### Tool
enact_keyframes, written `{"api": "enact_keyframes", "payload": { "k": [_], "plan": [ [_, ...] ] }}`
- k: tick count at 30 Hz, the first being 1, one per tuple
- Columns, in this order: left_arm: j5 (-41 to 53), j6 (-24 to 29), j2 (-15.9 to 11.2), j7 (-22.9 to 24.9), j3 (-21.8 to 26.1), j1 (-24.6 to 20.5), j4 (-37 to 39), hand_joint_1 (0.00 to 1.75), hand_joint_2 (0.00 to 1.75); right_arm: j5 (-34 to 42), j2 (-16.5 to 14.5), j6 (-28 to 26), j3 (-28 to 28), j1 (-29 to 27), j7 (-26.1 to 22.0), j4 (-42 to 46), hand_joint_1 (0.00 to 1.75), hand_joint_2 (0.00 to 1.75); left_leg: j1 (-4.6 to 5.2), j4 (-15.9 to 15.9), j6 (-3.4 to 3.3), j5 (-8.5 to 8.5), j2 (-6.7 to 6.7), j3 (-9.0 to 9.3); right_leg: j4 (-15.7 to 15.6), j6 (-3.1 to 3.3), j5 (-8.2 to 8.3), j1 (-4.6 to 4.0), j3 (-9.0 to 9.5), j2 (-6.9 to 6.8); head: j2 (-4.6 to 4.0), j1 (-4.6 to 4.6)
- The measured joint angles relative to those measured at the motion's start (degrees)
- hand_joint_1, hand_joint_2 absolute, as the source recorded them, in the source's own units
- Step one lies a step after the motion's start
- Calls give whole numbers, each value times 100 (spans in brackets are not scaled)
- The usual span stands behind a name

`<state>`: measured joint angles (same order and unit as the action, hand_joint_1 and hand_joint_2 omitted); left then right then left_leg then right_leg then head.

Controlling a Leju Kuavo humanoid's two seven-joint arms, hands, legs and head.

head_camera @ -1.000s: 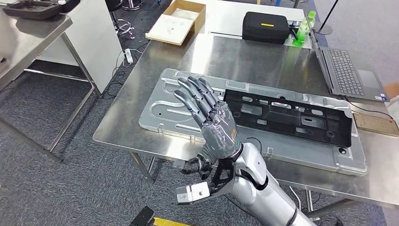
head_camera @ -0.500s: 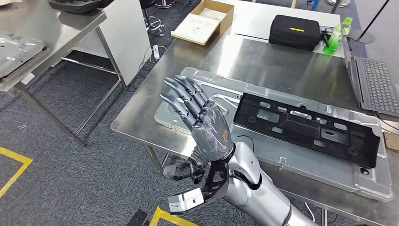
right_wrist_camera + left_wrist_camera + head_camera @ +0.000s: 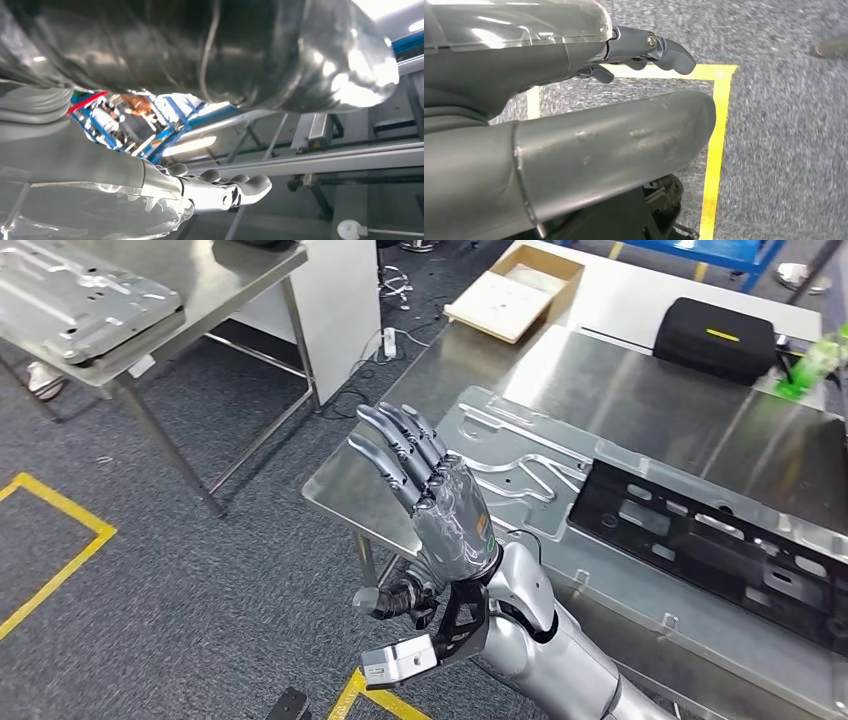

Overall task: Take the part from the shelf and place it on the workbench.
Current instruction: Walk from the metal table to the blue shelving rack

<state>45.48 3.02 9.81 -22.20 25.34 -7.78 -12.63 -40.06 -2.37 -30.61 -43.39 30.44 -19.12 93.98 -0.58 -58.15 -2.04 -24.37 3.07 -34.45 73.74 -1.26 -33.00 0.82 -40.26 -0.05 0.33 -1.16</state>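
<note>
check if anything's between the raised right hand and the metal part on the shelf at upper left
Nothing visible blocks it. Carpet floor and table legs show between the open right hand and the metal part on the shelf. The workbench lies to the other side.

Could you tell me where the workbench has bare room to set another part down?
The workbench is bare between the silver panel and the black case. The near side is crowded: the panel, with the black frame on it, reaches nearly to the edge.

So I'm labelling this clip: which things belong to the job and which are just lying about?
Job:
silver panel on the left table
workbench
silver panel on the workbench
black frame
right hand, holding nothing

Lying about:
cardboard box
black case
green bottle
</note>
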Motion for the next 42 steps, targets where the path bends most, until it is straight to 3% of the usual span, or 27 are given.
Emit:
{"api": "enact_keyframes", "payload": {
  "k": [1,3,5,7,8,10,12,14,15,16,18,20,22,23,25,27,28,29,30,32,34,36,38,39,40,42],
  "plan": [
    [-1,0,0,0,2,3,0,0,0,0,2,0,0,-1,0,-3,0,0,1,-10,4,-2,83,1,-285,23,208,-1,119,40,0,0],
    [-2,0,7,-1,4,-1,0,0,0,0,4,-1,0,3,0,-4,0,0,4,-34,21,-9,227,-9,-1048,76,555,5,457,251,0,1],
    [-2,0,15,-1,5,-2,0,0,0,1,5,-1,0,6,0,-4,0,0,-2,-44,74,-4,343,-41,-1420,101,640,-4,621,377,0,1],
    [-2,-1,11,-1,7,13,0,0,0,0,3,-1,0,11,0,-4,0,0,-14,-21,152,14,444,-68,-1461,128,646,-11,646,289,0,0],
    [-1,-1,8,-1,7,24,0,0,0,0,0,-1,0,15,0,-4,0,0,-11,-37,183,1,394,-79,-1493,159,661,-1,668,229,0,2],
    [3,-2,2,-1,9,26,0,0,0,0,-5,-2,0,24,0,-4,0,0,2,-327,232,-181,105,-215,-1560,225,687,31,714,88,0,16],
    [5,-2,2,-2,10,9,0,0,0,3,-5,-8,0,19,0,-9,0,0,-12,-989,277,-521,-180,-536,-1569,259,679,18,728,-66,0,30],
    [5,2,2,-7,10,10,0,0,0,25,-4,-34,0,-10,-4,-17,0,0,-33,-1480,313,-673,-252,-787,-1555,262,657,7,725,-226,0,30],
    [5,4,-1,-10,10,20,0,0,0,46,-4,-57,0,-25,-13,-19,0,0,-39,-1452,322,-599,-273,-771,-1543,256,641,6,725,-304,0,30],
    [5,7,-5,-15,10,30,0,0,0,71,-4,-84,1,-38,-26,-20,0,0,-42,-1213,324,-438,-309,-643,-1528,246,622,7,729,-375,0,30],
    [8,11,-24,-22,10,34,0,0,0,118,-4,-146,3,-53,-69,-19,0,0,-20,-479,296,-129,-508,-250,-1492,206,575,-11,745,-500,0,30],
    [14,17,-54,-27,10,37,0,0,0,162,-4,-206,15,-85,-111,-18,0,0,19,-89,225,-36,-635,-58,-1473,156,540,-45,763,-598,0,28],
    [21,20,-101,-27,13,72,0,0,0,190,-4,-248,42,-141,-143,-18,0,0,36,-63,150,-36,-539,-65,-1485,106,526,-61,792,-691,0,26],
    [23,20,-124,-27,16,98,0,0,0,194,-3,-261,58,-163,-156,-18,0,0,26,-46,117,-26,-477,-58,-1475,72,504,-50,805,-680,0,26],
    [29,19,-158,-33,22,124,0,0,0,186,-1,-281,102,-193,-182,-14,0,0,-1,-7,41,3,-364,-41,-1237,15,316,-17,724,-446,0,24],
    [31,16,-168,-48,26,98,0,0,0,172,7,-280,158,-237,-198,-16,0,0,-11,6,-7,21,-244,-40,-588,-6,-37,-1,418,-130,0,23],
    [28,14,-168,-54,28,79,0,0,0,169,13,-253,184,-259,-201,-25,0,0,-8,3,-17,25,-173,-45,-224,-8,-178,-1,230,-60,0,23],
    [22,13,-166,-55,32,66,0,0,0,171,18,-216,205,-274,-198,-38,0,0,-4,-2,-20,26,-94,-48,25,-6,-228,-3,89,-26,0,23],
    [14,13,-164,-54,37,59,0,0,0,175,20,-174,220,-280,-196,-55,0,0,-2,-8,-21,26,-14,-49,82,3,-165,-4,34,-9,0,22],
    [-4,19,-155,-58,46,57,0,0,0,178,21,-120,238,-273,-195,-87,0,0,-1,-24,-15,25,145,-44,-416,42,224,-5,229,88,0,22],
    [-22,26,-130,-75,52,52,0,0,0,180,17,-106,249,-252,-198,-118,0,0,3,-48,19,24,295,-63,-1129,91,535,10,536,380,0,23],
    [-31,35,-110,-87,58,48,0,0,0,182,6,-87,255,-228,-204,-151,0,0,-12,-54,92,36,425,-105,-1420,110,595,3,652,520,0,22],
    [-28,40,-109,-88,62,68,0,0,0,184,-28,-64,256,-208,-206,-179,0,0,-36,-38,174,55,506,-130,-1463,136,617,-4,677,382,0,21],
    [-27,41,-110,-88,63,83,0,0,0,184,-55,-56,255,-197,-207,-192,0,0,-29,-82,209,26,422,-153,-1498,163,633,8,704,308,0,28],
    [-24,42,-111,-87,64,88,0,0,0,184,-77,-46,255,-187,-208,-203,0,0,-22,-215,239,-58,275,-216,-1536,198,645,22,732,222,0,38],
    [-15,53,-111,-85,65,77,0,0,0,184,-101,-34,254,-181,-209,-226,0,0,-14,-788,291,-372,-84,-489,-1574,250,648,22,766,38,0,56]
  ]
}}
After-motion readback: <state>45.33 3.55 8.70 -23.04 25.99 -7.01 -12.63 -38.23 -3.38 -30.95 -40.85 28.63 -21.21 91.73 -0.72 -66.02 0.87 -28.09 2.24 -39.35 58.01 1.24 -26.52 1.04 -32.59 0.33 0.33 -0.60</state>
